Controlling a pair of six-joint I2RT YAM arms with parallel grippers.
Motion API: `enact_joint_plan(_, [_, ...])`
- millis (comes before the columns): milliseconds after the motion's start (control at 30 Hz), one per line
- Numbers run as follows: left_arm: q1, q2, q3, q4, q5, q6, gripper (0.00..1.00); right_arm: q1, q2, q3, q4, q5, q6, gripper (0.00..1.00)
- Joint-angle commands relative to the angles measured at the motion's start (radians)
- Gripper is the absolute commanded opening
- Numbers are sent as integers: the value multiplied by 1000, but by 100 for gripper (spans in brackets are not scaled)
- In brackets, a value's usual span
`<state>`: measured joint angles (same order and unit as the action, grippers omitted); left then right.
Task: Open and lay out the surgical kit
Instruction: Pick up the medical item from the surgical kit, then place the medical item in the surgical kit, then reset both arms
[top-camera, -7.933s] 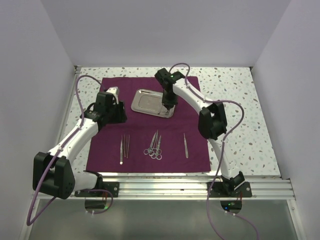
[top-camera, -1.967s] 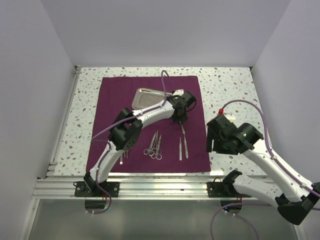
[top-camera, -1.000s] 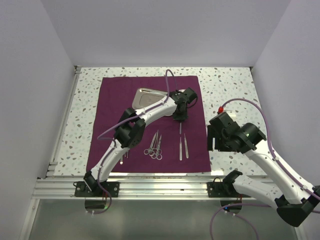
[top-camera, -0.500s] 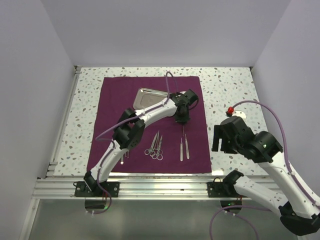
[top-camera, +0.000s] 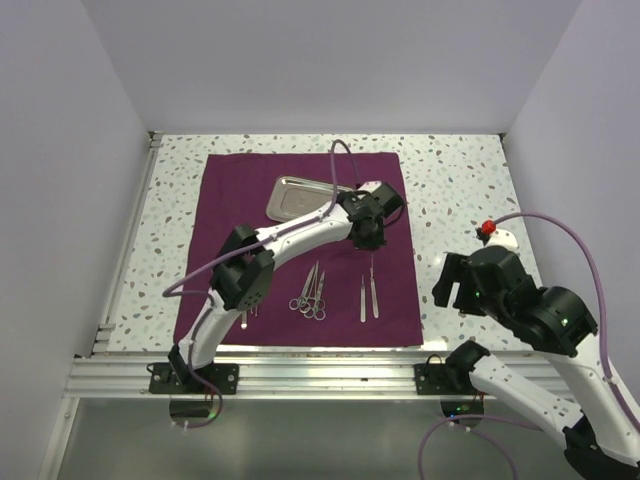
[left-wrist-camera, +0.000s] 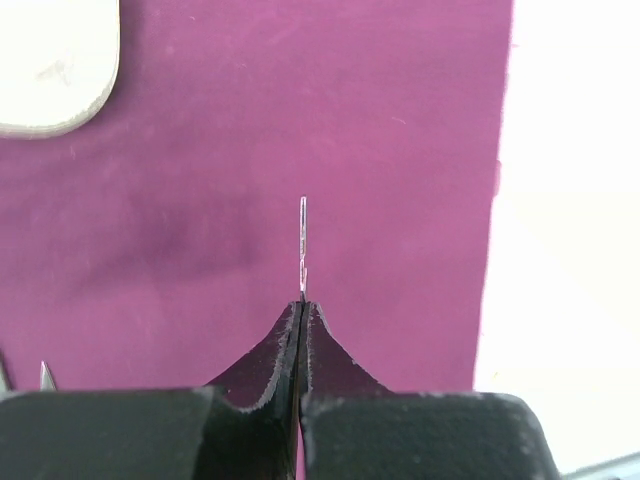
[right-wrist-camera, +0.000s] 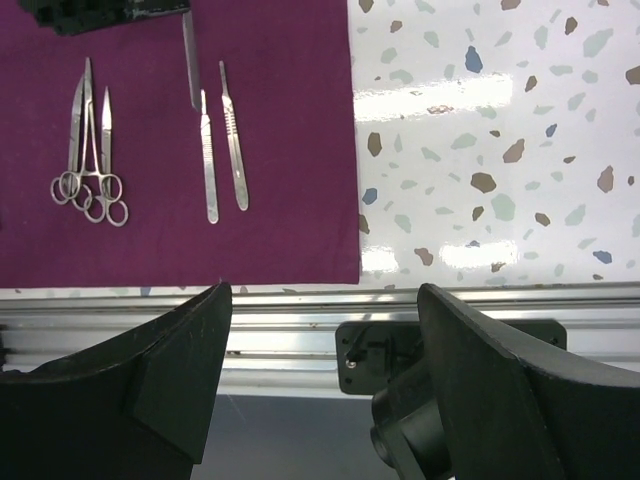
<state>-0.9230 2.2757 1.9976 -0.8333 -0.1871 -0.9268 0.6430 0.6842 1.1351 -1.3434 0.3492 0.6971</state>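
My left gripper (left-wrist-camera: 302, 310) pinches a slim steel instrument (left-wrist-camera: 303, 240) over the cloth's (top-camera: 230, 200) right edge, while my right gripper (right-wrist-camera: 325, 292) gapes wide, empty, above the table's (top-camera: 470, 180) near edge.

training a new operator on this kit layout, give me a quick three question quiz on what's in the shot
1. True or false: the left gripper is shut on a slim steel instrument.
2. The steel tray lies on the purple cloth's: A far half, B near half, C near right corner.
3. How many scalpel-like handles lie side by side, right of the ring-handled scissors?
Key: 1 true; 2 A; 3 two.
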Motion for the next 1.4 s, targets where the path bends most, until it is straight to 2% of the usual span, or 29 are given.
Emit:
enact_joint_plan(0, [-45, -165, -51, 25, -74, -79, 0, -2, -28, 11, -134, -13, 44, 78])
enact_joint_plan(333, [-189, -306, -286, 7, -141, -225, 0, -2, -98, -72, -119, -65, 102, 76])
enact_joint_plan(667, [-211, -234, -280, 16, -184, -192, 1, -2, -161, -98, -163, -90, 163, 75])
enact_joint_plan(700, [-209, -228, -277, 16, -181, -191, 5, -3, -172, -101, -169, -92, 173, 75])
enact_joint_plan(733, [-211, -225, -275, 16, -181, -191, 15, -3, -176, -100, -178, -90, 176, 75])
enact_joint_plan(833, [-211, -226, -275, 14, -187, -187, 33, -2, -190, -103, -194, -92, 183, 75])
enact_joint_plan(933, [-209, -239, -276, 23, -196, -178, 41, -3, -201, -109, -192, -93, 185, 76])
enact_joint_plan(1067, [-209, -263, -244, 22, -196, -121, 41, -2, -212, -101, -146, -128, 167, 77])
enact_joint_plan(1133, [-209, -317, -229, 25, -212, -72, 37, -3, -215, -75, -86, -159, 131, 80])
enact_joint_plan(1200, [-209, -378, -241, 39, -267, 9, 35, -3, -203, -10, -41, -162, 91, 88])
enact_joint_plan(1267, [-209, -526, -337, 86, -296, 113, 35, -2, -178, 47, 5, -182, 41, 91])
enact_joint_plan(1367, [-209, -779, -564, 316, -290, 300, 37, -2, -161, 155, 67, -141, -50, 95])
